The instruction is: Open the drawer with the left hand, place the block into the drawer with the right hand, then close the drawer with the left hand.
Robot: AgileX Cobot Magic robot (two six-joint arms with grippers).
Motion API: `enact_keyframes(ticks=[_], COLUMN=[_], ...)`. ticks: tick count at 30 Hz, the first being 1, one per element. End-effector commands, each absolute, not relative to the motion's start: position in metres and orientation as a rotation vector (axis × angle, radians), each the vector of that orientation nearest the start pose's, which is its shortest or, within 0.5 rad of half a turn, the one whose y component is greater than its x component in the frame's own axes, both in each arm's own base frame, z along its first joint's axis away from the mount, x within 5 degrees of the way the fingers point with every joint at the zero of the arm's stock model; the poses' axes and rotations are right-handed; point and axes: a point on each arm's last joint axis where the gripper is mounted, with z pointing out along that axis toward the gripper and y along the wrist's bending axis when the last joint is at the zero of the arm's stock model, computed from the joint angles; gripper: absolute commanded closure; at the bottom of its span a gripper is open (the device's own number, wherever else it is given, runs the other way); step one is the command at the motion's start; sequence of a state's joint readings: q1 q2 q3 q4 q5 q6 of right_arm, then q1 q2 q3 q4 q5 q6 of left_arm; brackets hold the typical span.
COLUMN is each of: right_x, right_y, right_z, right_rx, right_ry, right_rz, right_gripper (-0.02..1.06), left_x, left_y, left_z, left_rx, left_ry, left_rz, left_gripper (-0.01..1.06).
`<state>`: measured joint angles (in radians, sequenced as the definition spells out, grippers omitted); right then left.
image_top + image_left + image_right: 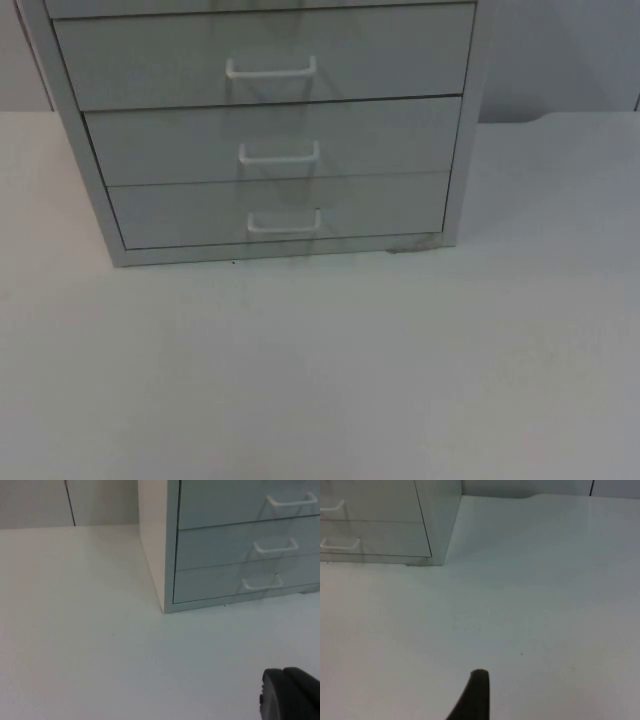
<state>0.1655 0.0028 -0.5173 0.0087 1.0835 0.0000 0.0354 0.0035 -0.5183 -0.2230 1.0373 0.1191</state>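
White table top [320, 380] running back to a grey partition wall [560, 50]. At 12 o'clock on it in the top view, a pale grey drawer cabinet [100, 200], front face toward 6 o'clock. Four drawers in sight, stacked: a strip of the topmost, then upper drawer [150, 60], middle drawer [170, 140], bottom drawer [180, 212], all pushed in flush with the frame. On each of the lower three fronts a white bar handle: upper handle [271, 70], middle handle [279, 153], bottom handle [284, 222], none touched.

Left gripper [290, 696] over bare table, well apart from the cabinet, with the cabinet's near left corner toward 1 o'clock from it; shut. Right gripper [476, 697] likewise over bare table, well apart from the cabinet, with the cabinet's near right corner toward 11 o'clock from it; released or clenched, cannot tell.
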Motion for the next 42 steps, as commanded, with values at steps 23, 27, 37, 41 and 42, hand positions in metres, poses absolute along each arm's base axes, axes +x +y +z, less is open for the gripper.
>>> enact_keyframes(ticks=[23, 27, 37, 41, 42], right_x=[-0.008, -0.008, -0.008, -0.008, -0.008], right_y=[0.000, 0.000, 0.000, 0.000, 0.000], right_z=[0.280, 0.280, 0.280, 0.280, 0.280], right_rx=[-0.182, -0.182, -0.182, -0.182, -0.182], right_ry=[2.042, 2.042, 2.042, 2.042, 2.042], right_rz=[0.109, 0.109, 0.109, 0.109, 0.109], right_gripper=[0.08, 0.08, 0.08, 0.08, 0.08], left_x=[-0.004, -0.004, -0.004, -0.004, -0.004], left_y=[-0.005, -0.005, -0.005, -0.005, -0.005], left_z=[0.274, 0.274, 0.274, 0.274, 0.274], left_rx=[-0.064, -0.066, -0.066, -0.066, -0.066], left_ry=[2.065, 2.065, 2.065, 2.065, 2.065], left_rz=[-0.061, -0.062, -0.064, -0.064, -0.064], left_gripper=[1.05, 1.04, 0.00, 0.00, 0.00])
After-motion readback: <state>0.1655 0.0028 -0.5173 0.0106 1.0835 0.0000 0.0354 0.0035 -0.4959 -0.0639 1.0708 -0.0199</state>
